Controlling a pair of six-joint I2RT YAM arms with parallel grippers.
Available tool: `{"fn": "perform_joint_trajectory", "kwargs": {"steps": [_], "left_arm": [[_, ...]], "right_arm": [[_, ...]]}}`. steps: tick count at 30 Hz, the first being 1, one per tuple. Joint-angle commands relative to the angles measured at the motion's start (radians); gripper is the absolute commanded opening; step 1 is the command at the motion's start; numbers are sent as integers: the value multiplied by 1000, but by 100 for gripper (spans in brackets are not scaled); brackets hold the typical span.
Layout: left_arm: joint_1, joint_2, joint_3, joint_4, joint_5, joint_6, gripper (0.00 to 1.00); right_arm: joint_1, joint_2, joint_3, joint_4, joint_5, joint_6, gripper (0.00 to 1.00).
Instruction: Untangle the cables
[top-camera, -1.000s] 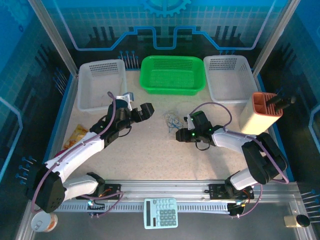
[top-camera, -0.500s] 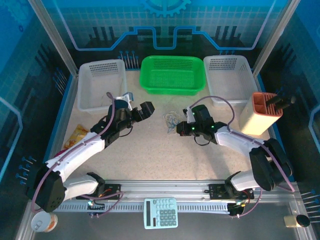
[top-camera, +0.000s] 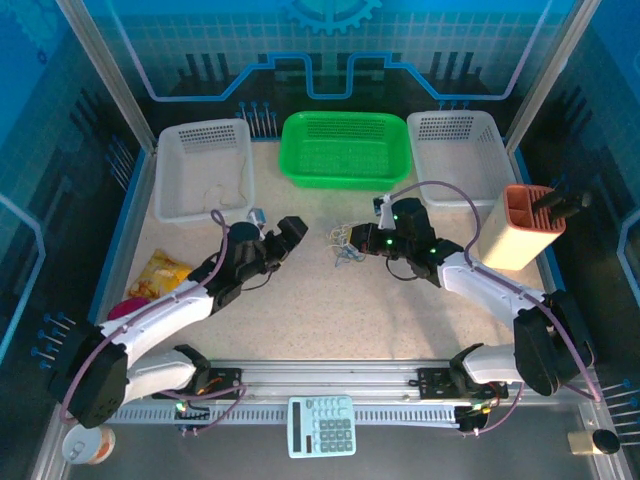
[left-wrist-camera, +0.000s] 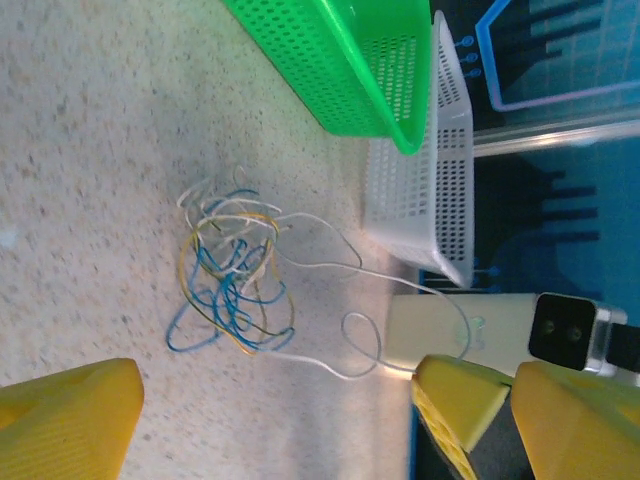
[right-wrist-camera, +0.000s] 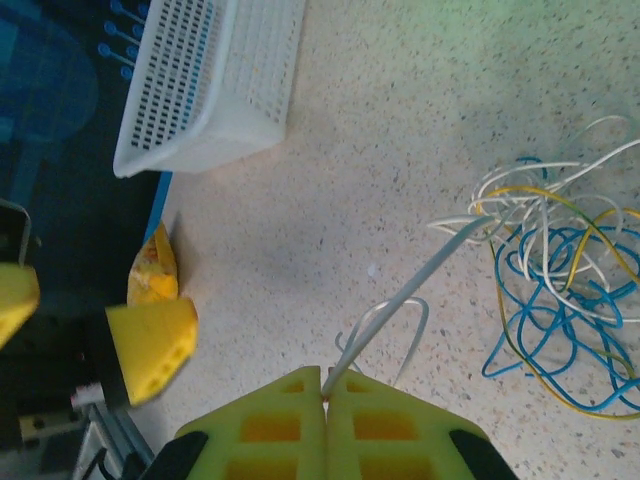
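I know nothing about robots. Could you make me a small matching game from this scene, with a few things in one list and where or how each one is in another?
Things:
1. green basket
2. left claw
3. right claw
4. calculator

Place or state:
A. shut on a white cable
B. open, holding nothing
C. at the far side, in the middle
D. at the near edge, pale teal

Pairs: 1-C, 2-B, 3-A, 4-D
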Motion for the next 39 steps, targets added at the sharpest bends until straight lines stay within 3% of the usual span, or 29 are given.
{"fn": "perform_joint_trajectory", "kwargs": {"steps": [1,10,21,39], "left_arm": [[-38,-32,-38,96,-88,-178,93],[-102,71,-52,285,-154,-286,84],[-124,291,-22,540,-195,-320,63],[-146,465,35,717,-191,-351,41]], "right_arm": [[-11,-28,12,70,47,84,0],[-14,-36,-12,145,54,177,0],[-15,-61,-38,168,41,203,0],[-16,-58,-56,192,31,214,0]]}}
